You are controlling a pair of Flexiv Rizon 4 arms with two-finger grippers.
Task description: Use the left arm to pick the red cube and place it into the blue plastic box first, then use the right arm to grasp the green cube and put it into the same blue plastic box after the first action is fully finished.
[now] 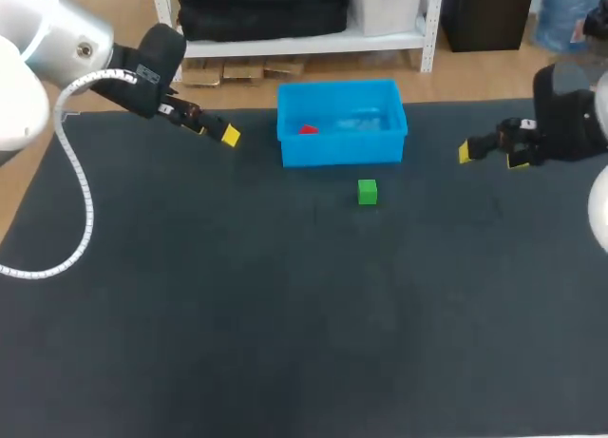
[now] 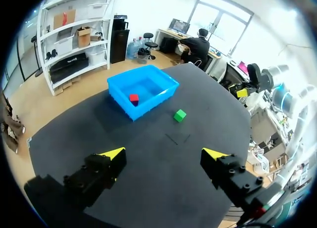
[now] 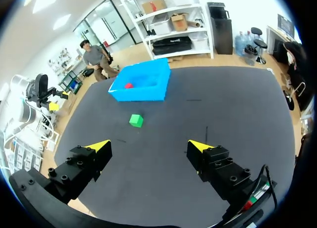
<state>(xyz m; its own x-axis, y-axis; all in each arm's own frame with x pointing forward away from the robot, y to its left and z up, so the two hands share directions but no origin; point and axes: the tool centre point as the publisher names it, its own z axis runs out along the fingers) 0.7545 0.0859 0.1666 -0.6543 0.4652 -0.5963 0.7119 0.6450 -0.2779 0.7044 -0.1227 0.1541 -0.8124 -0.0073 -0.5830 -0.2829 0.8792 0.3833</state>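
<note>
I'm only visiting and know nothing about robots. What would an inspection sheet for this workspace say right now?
Surface: dark table, flat.
Job's things: red cube lies inside the blue plastic box; green cube sits on the table in front of the box, apart from it.
Clutter: nothing seen.
Grippers: left gripper open and empty, above the table; right gripper open and empty, above the table.
Cables: white coiled cable hangs from the left arm.
Surroundings: nothing seen reaching over the table.
</note>
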